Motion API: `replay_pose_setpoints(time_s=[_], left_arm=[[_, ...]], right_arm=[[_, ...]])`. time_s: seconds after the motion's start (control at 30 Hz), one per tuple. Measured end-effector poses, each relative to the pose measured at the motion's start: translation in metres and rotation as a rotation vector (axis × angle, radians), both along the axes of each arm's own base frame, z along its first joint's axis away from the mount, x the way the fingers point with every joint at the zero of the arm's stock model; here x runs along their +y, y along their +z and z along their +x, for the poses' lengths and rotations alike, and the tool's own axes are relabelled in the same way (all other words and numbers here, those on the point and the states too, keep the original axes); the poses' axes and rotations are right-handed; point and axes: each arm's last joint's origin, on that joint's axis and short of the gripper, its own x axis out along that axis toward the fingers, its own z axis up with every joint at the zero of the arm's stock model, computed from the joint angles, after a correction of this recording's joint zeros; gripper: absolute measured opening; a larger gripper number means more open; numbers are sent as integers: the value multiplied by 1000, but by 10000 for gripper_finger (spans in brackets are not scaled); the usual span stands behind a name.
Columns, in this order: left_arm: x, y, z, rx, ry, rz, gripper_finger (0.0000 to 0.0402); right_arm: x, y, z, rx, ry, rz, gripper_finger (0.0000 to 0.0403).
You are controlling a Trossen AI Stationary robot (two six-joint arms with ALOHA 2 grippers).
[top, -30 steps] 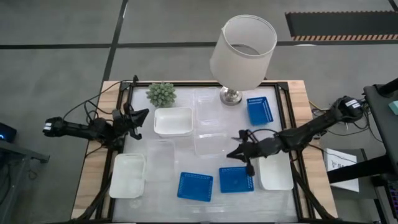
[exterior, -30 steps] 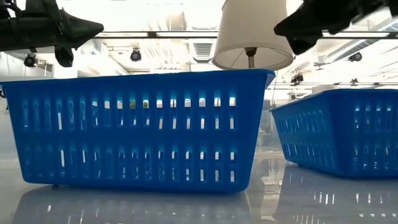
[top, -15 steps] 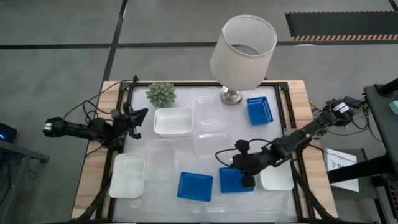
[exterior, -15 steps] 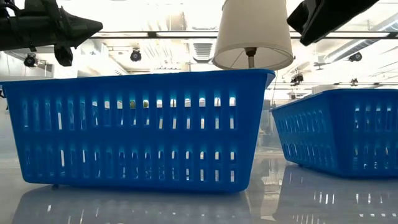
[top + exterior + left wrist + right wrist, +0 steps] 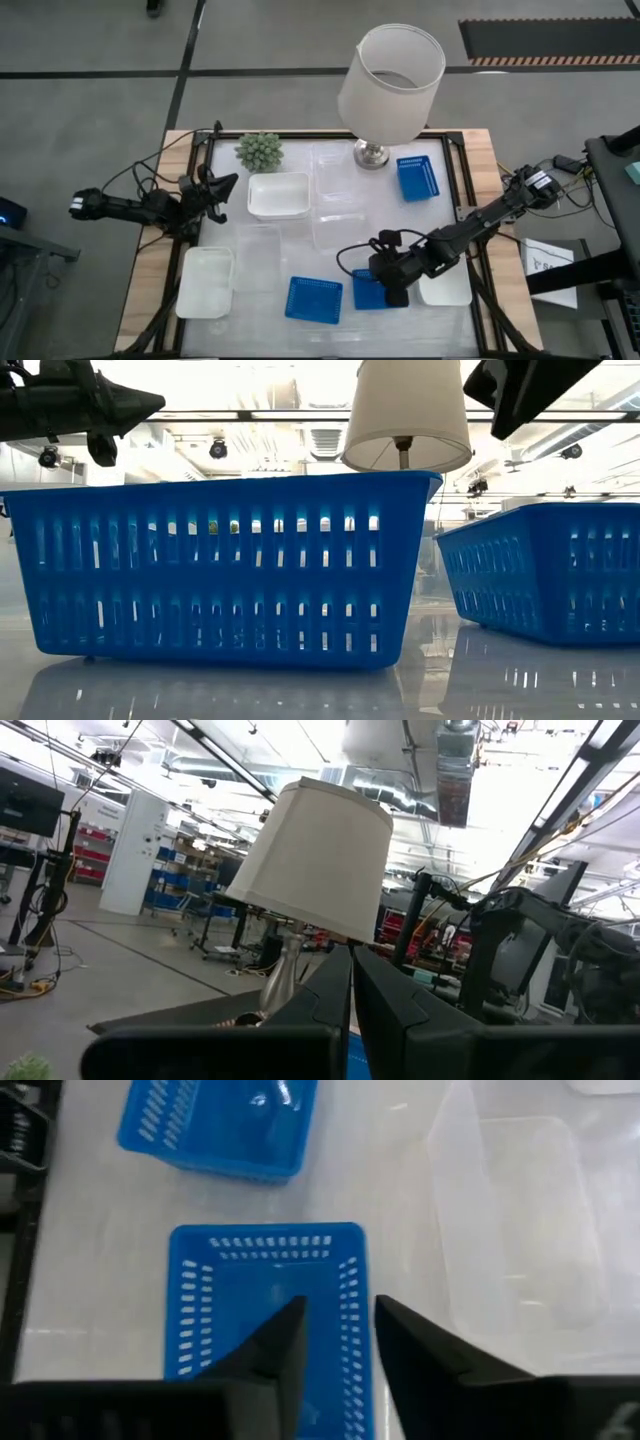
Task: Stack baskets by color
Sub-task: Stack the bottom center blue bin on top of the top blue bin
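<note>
Two blue baskets stand on their bottoms near the table's front edge, one (image 5: 313,299) on the left and one (image 5: 364,291) just to its right. A third blue basket (image 5: 418,178) is at the back right. My right gripper (image 5: 340,1318) hovers open above the right-hand front blue basket (image 5: 265,1295), pointing steeply down at it without touching. White baskets (image 5: 279,195) (image 5: 206,282) (image 5: 445,288) and clear baskets (image 5: 337,230) (image 5: 258,255) lie spread over the table. My left gripper (image 5: 228,186) is shut and empty, raised over the table's left edge.
A lamp with a white shade (image 5: 390,70) stands on its metal foot (image 5: 370,155) at the back, a small green plant (image 5: 260,150) at the back left. Another clear basket (image 5: 337,168) lies beside the lamp foot. A black frame (image 5: 455,200) rims the table.
My right gripper has moved from above the clear basket in the middle toward the table's near edge, to above the right-hand front blue basket, and has tipped from nearly level to steeply downward. The baskets have kept their places.
</note>
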Motion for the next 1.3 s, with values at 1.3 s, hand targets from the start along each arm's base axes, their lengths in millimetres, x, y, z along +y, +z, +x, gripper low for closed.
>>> replay_pose_setpoints(time_s=[1.3], left_arm=[[0,-1,1,10,-3,2,0]], right_arm=[[-13,-74,3,247,-39,-149,151]])
